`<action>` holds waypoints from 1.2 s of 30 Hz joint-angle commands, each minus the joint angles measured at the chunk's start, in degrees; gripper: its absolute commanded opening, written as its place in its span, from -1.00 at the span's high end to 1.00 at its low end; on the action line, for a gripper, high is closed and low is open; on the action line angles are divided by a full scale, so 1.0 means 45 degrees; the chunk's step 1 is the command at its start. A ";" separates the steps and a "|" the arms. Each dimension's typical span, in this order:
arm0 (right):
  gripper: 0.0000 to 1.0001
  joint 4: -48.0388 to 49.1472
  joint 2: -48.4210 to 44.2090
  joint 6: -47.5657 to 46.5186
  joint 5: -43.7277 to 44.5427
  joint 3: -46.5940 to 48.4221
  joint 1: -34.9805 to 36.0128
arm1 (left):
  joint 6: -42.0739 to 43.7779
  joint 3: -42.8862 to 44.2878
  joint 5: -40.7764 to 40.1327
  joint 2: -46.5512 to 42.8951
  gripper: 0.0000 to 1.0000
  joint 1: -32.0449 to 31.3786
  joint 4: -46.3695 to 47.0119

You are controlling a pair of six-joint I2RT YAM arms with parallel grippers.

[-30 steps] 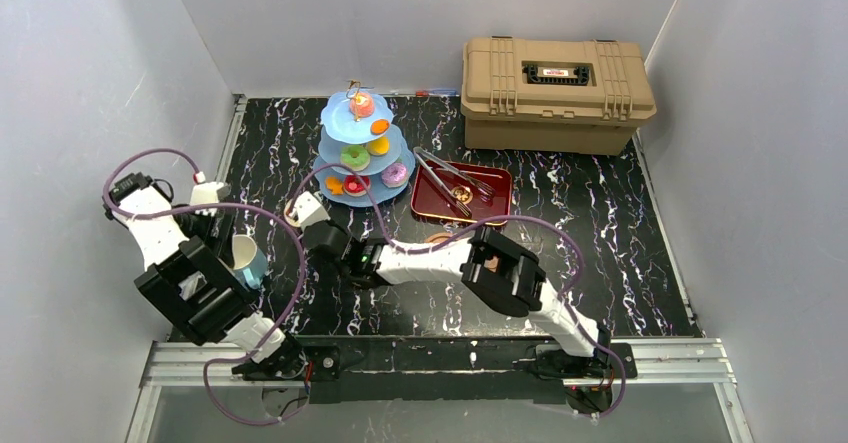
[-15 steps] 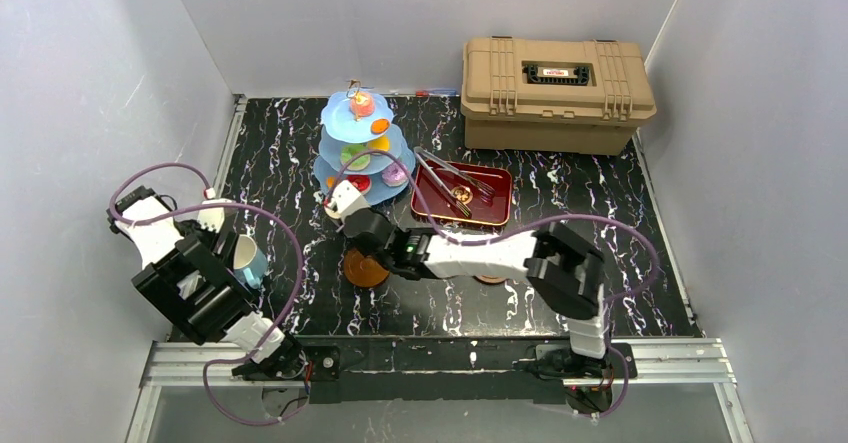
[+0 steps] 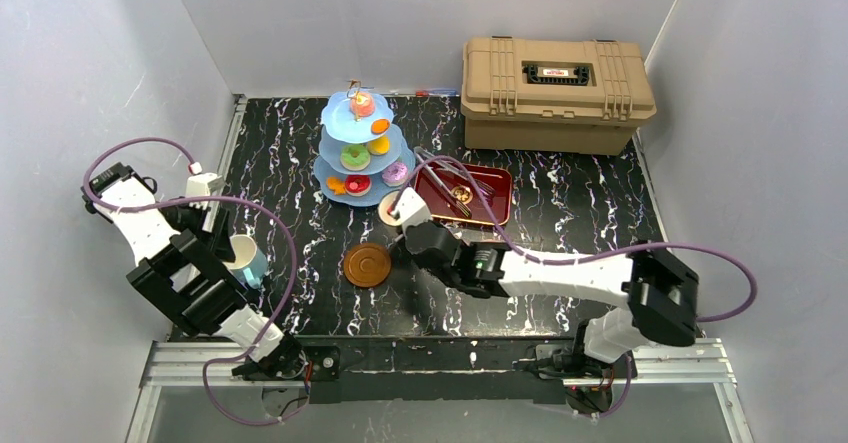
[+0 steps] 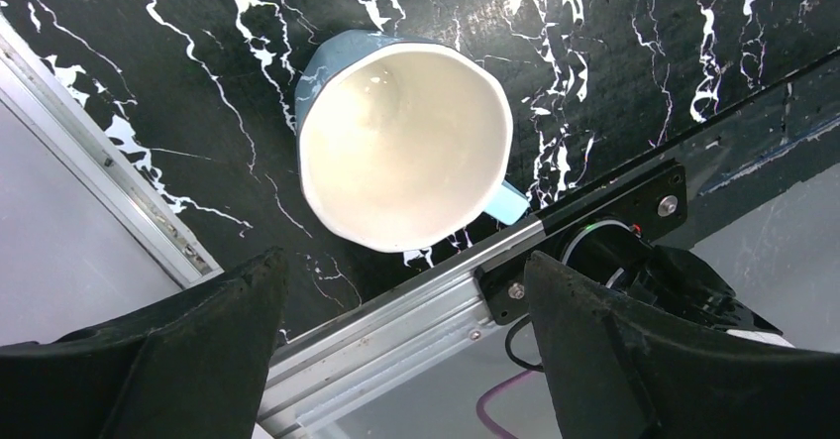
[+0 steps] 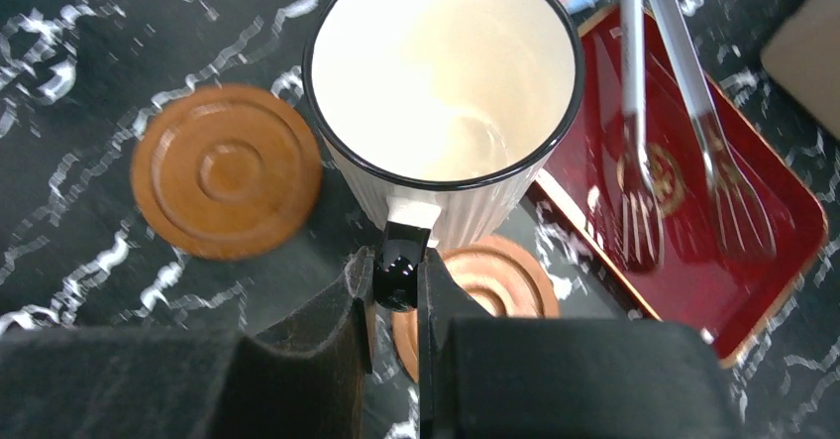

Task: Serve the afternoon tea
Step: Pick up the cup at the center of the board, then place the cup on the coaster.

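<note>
A silvery-beige ribbed cup (image 5: 443, 92) with a black rim hangs above the table, and my right gripper (image 5: 396, 273) is shut on its black handle. From above, that cup (image 3: 388, 213) sits left of the red tray. One brown saucer (image 5: 226, 169) lies to its left, also visible from above as the saucer (image 3: 367, 264). A second saucer (image 5: 500, 278) lies just under the held handle. The white-and-teal cup (image 4: 404, 147) stands upright near the rail. My left gripper (image 4: 404, 263) is open, its fingers short of the cup. The blue tiered stand (image 3: 357, 149) holds donuts.
A dark red tray (image 3: 492, 185) with metal tongs (image 5: 634, 152) lies right of the stand. A tan case (image 3: 556, 93) stands at the back right. The aluminium rail (image 4: 416, 300) runs along the near edge beside the teal cup. Grey walls enclose the table.
My right arm has swung rightwards with the beige cup, uncovering the left saucer. My left gripper has opened wider and drawn back from the teal cup.
</note>
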 commanded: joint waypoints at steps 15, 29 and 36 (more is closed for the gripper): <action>0.97 0.0947 -0.3153 0.1980 0.1766 -0.3474 0.0034 | 0.2963 -0.2339 -0.4456 -0.1732 -0.71 0.0153 0.2077; 0.97 0.1645 -0.3992 0.3883 0.0762 -0.5193 0.0049 | 0.3128 -0.6629 -0.4481 -0.2513 -0.71 0.0153 0.6285; 0.91 0.1715 -0.3813 0.4309 0.0704 -0.5584 0.0092 | 0.2489 -0.7270 -0.4501 -0.2344 -0.68 -0.0847 0.7766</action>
